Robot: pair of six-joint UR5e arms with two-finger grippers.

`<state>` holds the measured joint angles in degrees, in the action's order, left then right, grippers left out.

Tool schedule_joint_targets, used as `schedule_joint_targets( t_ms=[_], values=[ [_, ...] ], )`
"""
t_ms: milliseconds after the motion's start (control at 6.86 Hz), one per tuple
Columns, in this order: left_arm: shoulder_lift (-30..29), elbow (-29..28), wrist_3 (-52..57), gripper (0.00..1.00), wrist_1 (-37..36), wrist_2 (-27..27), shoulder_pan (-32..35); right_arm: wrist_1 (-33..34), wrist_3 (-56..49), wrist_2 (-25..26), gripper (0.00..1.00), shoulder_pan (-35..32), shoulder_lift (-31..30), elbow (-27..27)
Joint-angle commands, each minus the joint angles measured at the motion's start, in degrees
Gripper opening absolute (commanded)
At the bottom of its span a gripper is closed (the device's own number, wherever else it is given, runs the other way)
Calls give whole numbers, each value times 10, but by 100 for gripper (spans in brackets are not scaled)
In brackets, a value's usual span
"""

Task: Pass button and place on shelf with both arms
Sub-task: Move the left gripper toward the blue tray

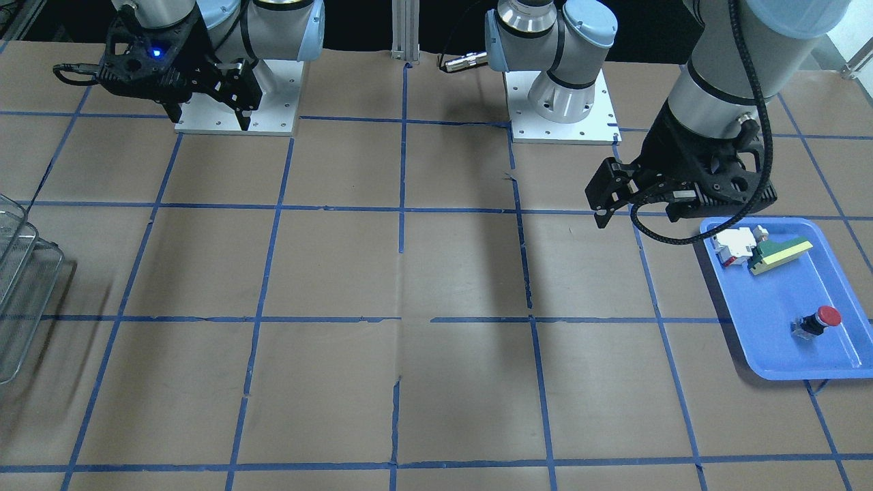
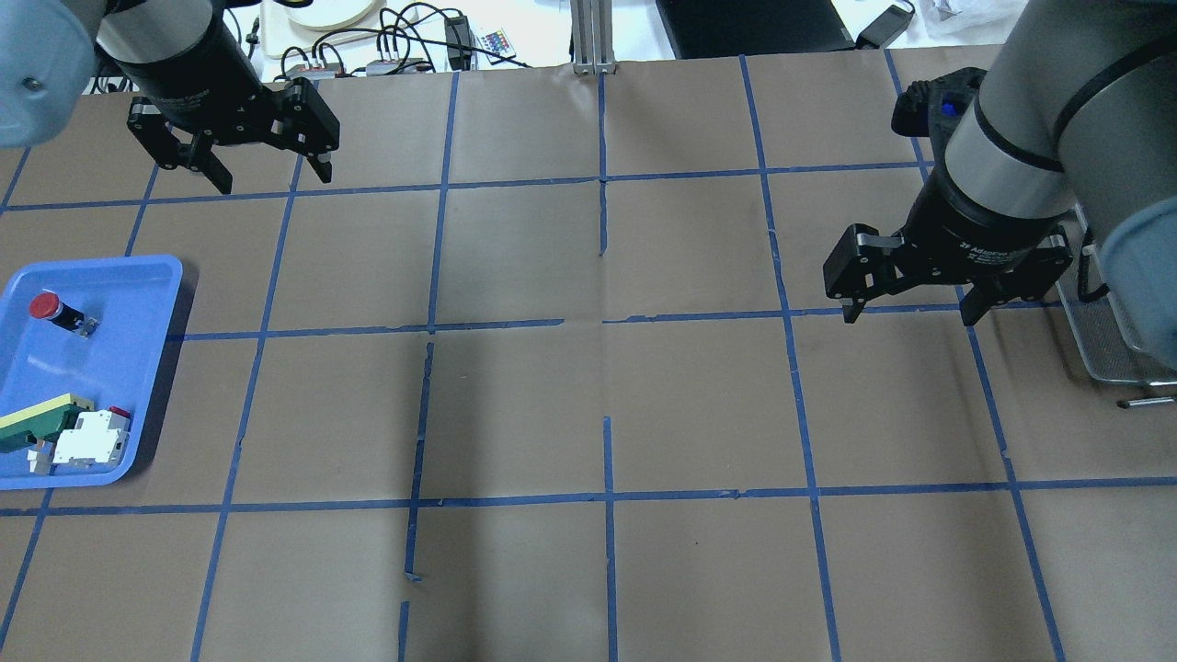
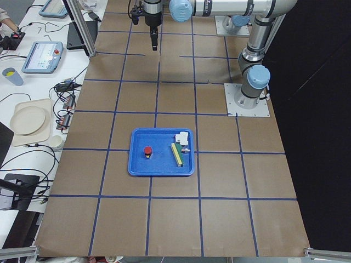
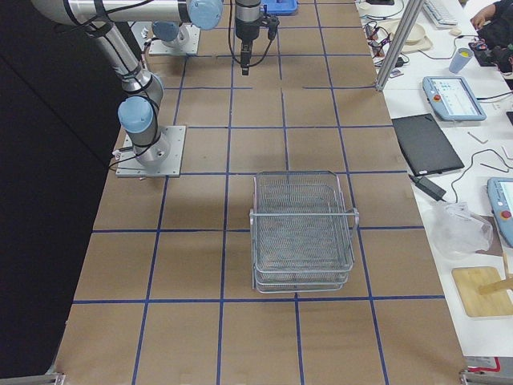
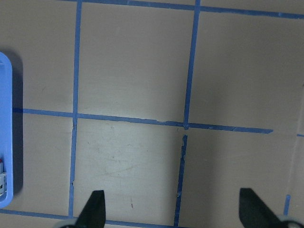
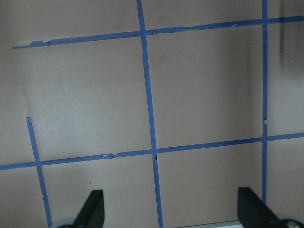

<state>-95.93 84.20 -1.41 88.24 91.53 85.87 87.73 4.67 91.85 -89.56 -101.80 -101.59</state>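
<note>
The table (image 2: 644, 395) is papered brown and marked with a blue tape grid, probably so that things can be set on repeatable spots. The left arm (image 2: 175, 46) and right arm (image 2: 1030, 119) each hang raised over their own half. The shelf (image 4: 303, 233) stands near the table's right end and the blue tray (image 2: 119, 349) near its left end. I judge that neither arm reaches both, hence a hand-over mid-table. The left gripper (image 2: 273, 179) hovers toward the left end; its wrist view shows bare paper just beside the tray. It points down, with fingers spread wide and empty, ready to descend. The right gripper (image 2: 908, 317) waits toward the shelf end, likewise apart and holding nothing. In the tray's robot-side part a white-and-red block (image 2: 90, 438) and a green-and-yellow piece (image 2: 37, 418) lie touching. The button (image 2: 55, 311) seems to stand upright in the tray's far half, apart from them, so fingers have room around it. White lettering rings the right gripper's collar, too small to read surely; no other writing is legible
</note>
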Motion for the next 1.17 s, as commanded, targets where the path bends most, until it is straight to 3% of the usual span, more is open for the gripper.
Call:
schedule_joint_targets(
  t_ms=[0,583,728,1020],
  values=[
    [0,-1,0,100,0,0,-1,-3,1,1,100,0,0,0],
    [-20,10,23,100,-9,6,-16,1,1,1,100,0,1,-1],
    [-47,8,95,98,-11,58,-52,1,2,-1,100,0,1,-1],
    [-115,-1,231,99,-117,66,-150,2,2,1,100,0,2,-1]
  ],
)
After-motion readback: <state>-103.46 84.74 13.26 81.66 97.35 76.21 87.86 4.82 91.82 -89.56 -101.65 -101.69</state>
